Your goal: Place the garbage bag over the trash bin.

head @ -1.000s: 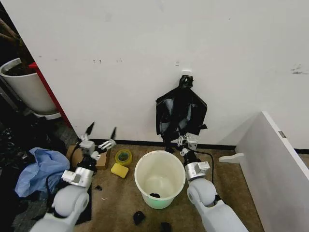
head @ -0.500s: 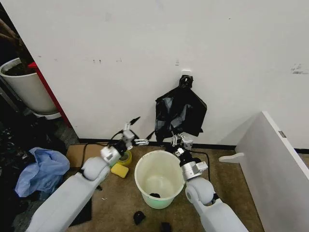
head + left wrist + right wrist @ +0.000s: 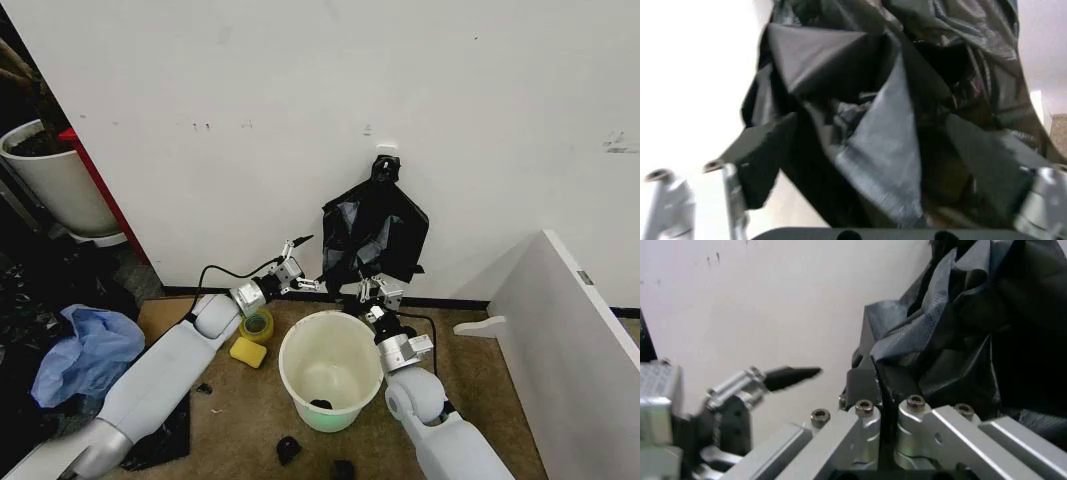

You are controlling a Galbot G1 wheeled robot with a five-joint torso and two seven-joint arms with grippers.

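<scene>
The garbage bag (image 3: 376, 232), glossy, black and crinkled, hangs from a hook on the white wall. Below it on the floor stands the cream-white trash bin (image 3: 290, 352), with a small dark scrap inside. My left gripper (image 3: 308, 264) is stretched out to the bag's lower left edge and is open, its fingers (image 3: 727, 187) on either side of the hanging folds (image 3: 873, 125). My right gripper (image 3: 376, 290) is above the bin's far rim, shut on the bag's bottom edge (image 3: 953, 355). The left gripper's fingertip (image 3: 792, 374) shows beside it.
A yellow sponge (image 3: 247, 352) and a tape roll (image 3: 256, 325) lie left of the bin. Farther left are a blue cloth (image 3: 85, 352) and a white planter pot (image 3: 55, 180). A white panel (image 3: 580, 320) stands at the right. Small dark bits (image 3: 287, 450) lie before the bin.
My left arm has swung from the left, past the tape roll, down to the bag's lower left edge. The right gripper has barely moved.
</scene>
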